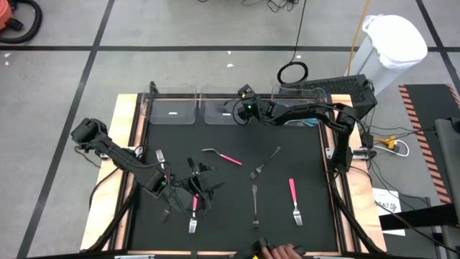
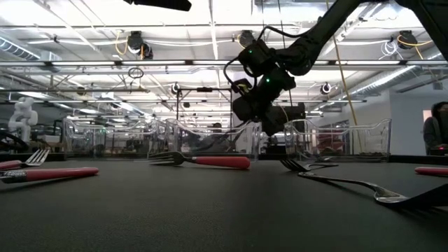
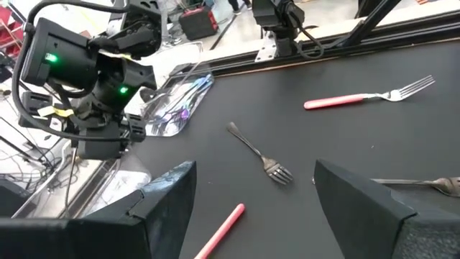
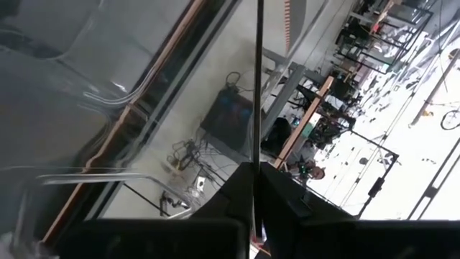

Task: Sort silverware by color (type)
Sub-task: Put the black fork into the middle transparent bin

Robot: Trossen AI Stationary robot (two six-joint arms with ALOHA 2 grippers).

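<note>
1. The right gripper [image 1: 241, 109] hangs over the middle clear bin [image 1: 221, 109] at the far edge of the black mat [image 1: 309, 158]. In its wrist view the two dark fingers [image 4: 237, 188] are pressed together on a thin upright silver utensil [image 4: 256, 86] — which kind cannot be told.
2. The left gripper [image 1: 164, 181] is low over the near-left part of the mat, fingers [image 3: 359, 205] spread wide and holding nothing.
3. Beneath the left gripper lies a pink-handled fork [image 1: 194, 212].
4. Mid-mat lies a pink-handled fork [image 1: 223, 156]; to its right a silver fork [image 1: 264, 164], and nearer, a long dark fork [image 1: 254, 205].
5. Near-right lies another pink-handled fork [image 1: 294, 200] — well apart from the left gripper.
6. A small pink-handled fork [image 1: 159, 156] lies just beyond the left gripper.
7. The left bin [image 1: 172, 109] has a white label; the right bin [image 1: 298, 108] sits under the right arm.
</note>
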